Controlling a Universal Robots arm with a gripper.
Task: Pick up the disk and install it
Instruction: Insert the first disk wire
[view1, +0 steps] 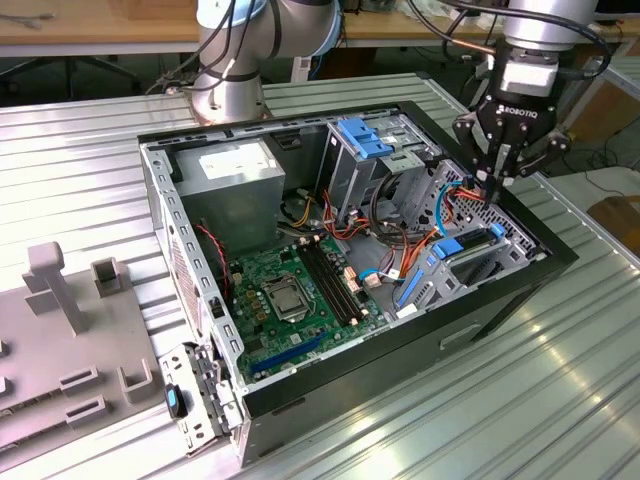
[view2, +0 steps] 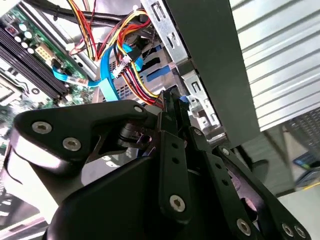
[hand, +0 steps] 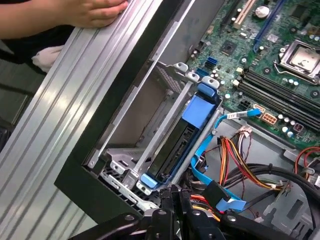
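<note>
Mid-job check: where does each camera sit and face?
Exterior view: off the arm, looking down into the open black computer case; silver arm and black gripper show.
First wrist view: at the wrist, past the gripper toward the dark, blue-railed disk in its bay; a person's hand shows.
Second wrist view: at the wrist, over the gripper toward red and yellow wires.
All three share the green motherboard.

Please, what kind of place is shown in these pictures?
Probably a robotics laboratory or workshop. A robot arm stands at a ribbed metal table, an opened computer case lies on that table with its boards and cables exposed, and a wooden workbench runs behind.
</note>
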